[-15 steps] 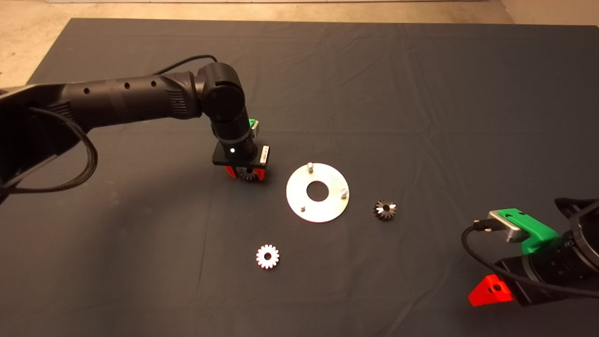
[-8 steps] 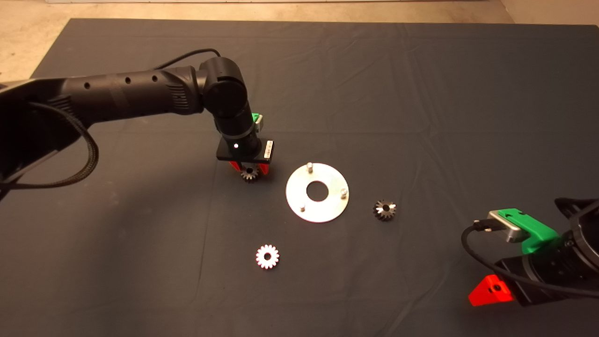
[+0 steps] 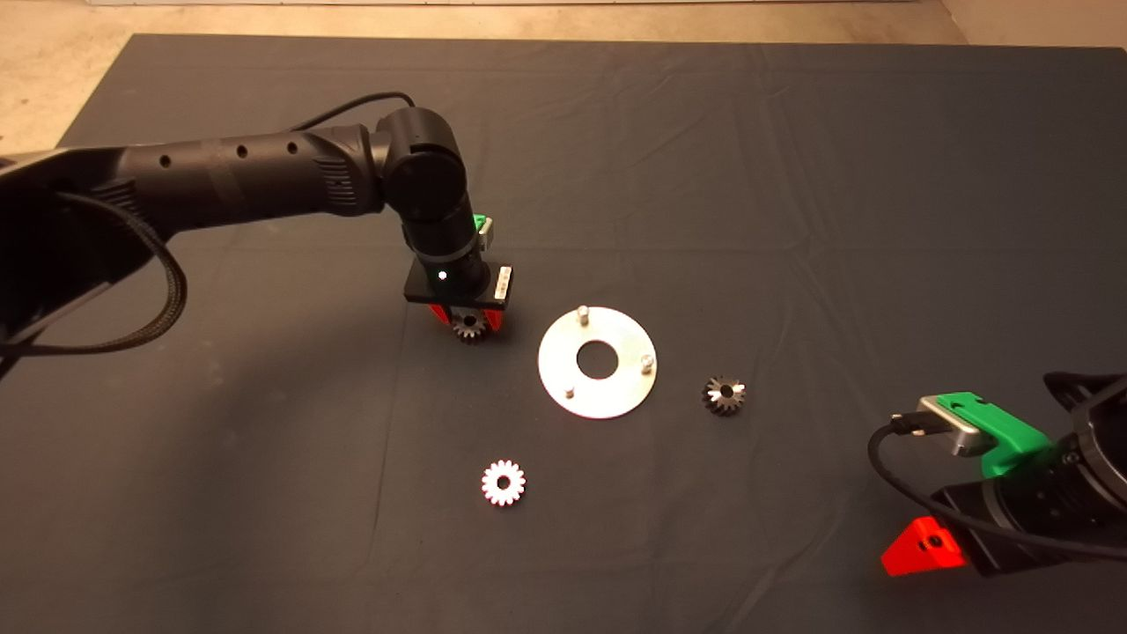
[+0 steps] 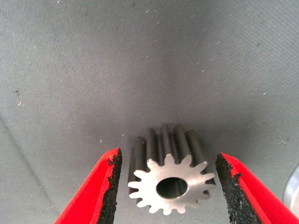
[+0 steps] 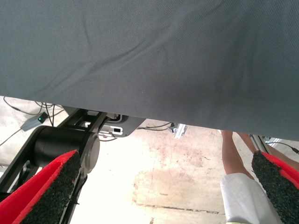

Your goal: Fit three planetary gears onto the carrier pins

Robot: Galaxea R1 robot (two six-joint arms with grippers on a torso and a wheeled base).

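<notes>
The shiny round disc (image 3: 607, 394) lies mid-mat with three upright carrier pins (image 3: 582, 312), all bare. One planetary gear (image 3: 469, 328) lies on the mat just left of the disc. My left gripper (image 3: 465, 320) points straight down over it. In the left wrist view (image 4: 168, 158) the red fingers (image 4: 100, 186) stand open on either side of this gear (image 4: 170, 184), with a gap on each side. A second gear (image 3: 504, 482) lies in front of the disc, a third (image 3: 724, 395) to its right. My right gripper (image 3: 920, 546) is parked open at the lower right.
The dark mat (image 3: 792, 176) has light creases. The disc's rim shows at the edge of the left wrist view (image 4: 294, 191). The right wrist view (image 5: 166, 163) looks past the mat's edge at the floor, a black robot base (image 5: 60, 144) and a person's leg (image 5: 231, 154).
My left gripper shifted slightly right and up over the gear, then settled a little lower. The gear, disc and right arm have not moved.
</notes>
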